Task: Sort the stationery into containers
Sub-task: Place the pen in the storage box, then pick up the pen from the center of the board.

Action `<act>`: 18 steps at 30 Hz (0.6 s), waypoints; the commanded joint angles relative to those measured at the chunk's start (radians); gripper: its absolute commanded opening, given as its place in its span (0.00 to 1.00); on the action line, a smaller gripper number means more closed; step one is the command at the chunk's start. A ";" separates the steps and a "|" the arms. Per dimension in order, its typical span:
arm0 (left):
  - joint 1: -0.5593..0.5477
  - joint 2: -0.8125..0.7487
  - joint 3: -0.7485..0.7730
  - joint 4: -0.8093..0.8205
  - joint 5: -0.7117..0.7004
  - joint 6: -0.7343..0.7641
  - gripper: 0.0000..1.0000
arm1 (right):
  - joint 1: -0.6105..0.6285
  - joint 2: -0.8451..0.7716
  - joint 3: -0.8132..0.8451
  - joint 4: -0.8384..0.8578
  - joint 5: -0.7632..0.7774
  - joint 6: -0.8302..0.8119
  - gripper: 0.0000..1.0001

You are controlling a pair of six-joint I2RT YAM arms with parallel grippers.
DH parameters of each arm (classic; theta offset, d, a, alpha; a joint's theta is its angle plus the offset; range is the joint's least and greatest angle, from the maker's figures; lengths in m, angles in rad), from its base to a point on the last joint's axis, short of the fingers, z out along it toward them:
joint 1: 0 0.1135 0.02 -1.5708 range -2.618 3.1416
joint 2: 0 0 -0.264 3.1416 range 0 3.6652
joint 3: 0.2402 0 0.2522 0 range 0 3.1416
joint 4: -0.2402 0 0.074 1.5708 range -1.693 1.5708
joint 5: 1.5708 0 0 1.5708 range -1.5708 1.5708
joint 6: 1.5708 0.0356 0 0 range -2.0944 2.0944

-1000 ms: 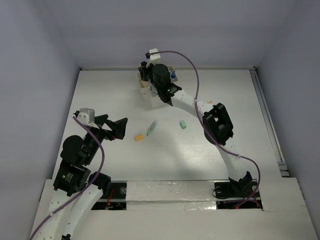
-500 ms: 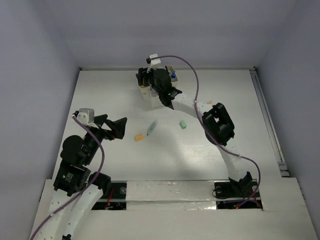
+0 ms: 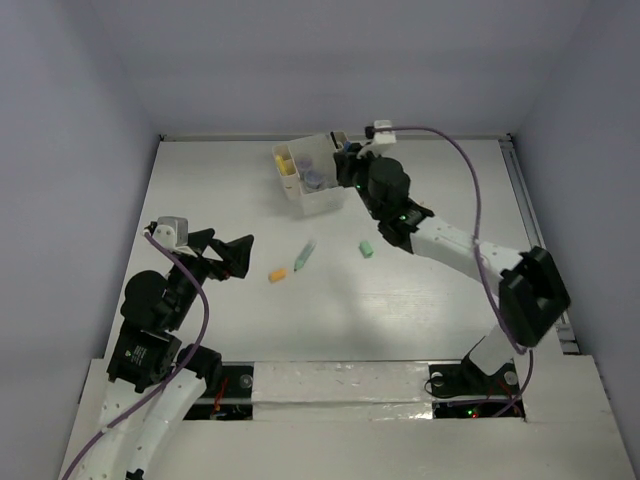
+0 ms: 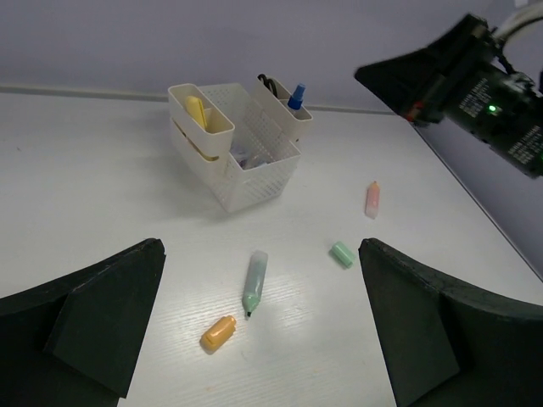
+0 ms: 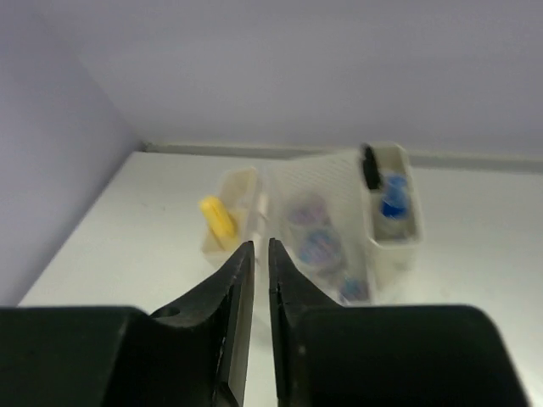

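Right fingers were noted clenched on nothing beside the cream-white compartmented plastic organizer, left fingers spread toward the light green marker and orange block lying loose on the bench, presumably for pickup.

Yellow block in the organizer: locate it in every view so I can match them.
Top external: yellow block upper centre, in the organizer's left end pocket.
Left wrist: upper left of centre, same pocket.
Right wrist: left of centre, blurred.
Shared landmark: the cream organizer around it.
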 commanded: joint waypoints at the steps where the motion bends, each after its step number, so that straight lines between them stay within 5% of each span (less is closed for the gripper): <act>1: 0.006 -0.009 -0.011 0.042 0.029 0.008 0.99 | -0.064 -0.150 -0.184 -0.117 0.151 0.146 0.17; 5: 0.006 -0.025 -0.013 0.045 0.043 0.005 0.99 | -0.209 -0.276 -0.337 -0.301 0.071 0.300 0.16; 8: 0.006 -0.036 -0.014 0.045 0.049 0.004 0.99 | -0.285 -0.336 -0.425 -0.378 0.050 0.320 0.34; 12: -0.003 -0.045 -0.016 0.045 0.051 0.002 0.99 | -0.338 -0.348 -0.482 -0.444 0.036 0.325 0.70; 18: -0.022 -0.055 -0.016 0.045 0.049 0.002 0.99 | -0.430 -0.200 -0.454 -0.481 -0.094 0.325 0.84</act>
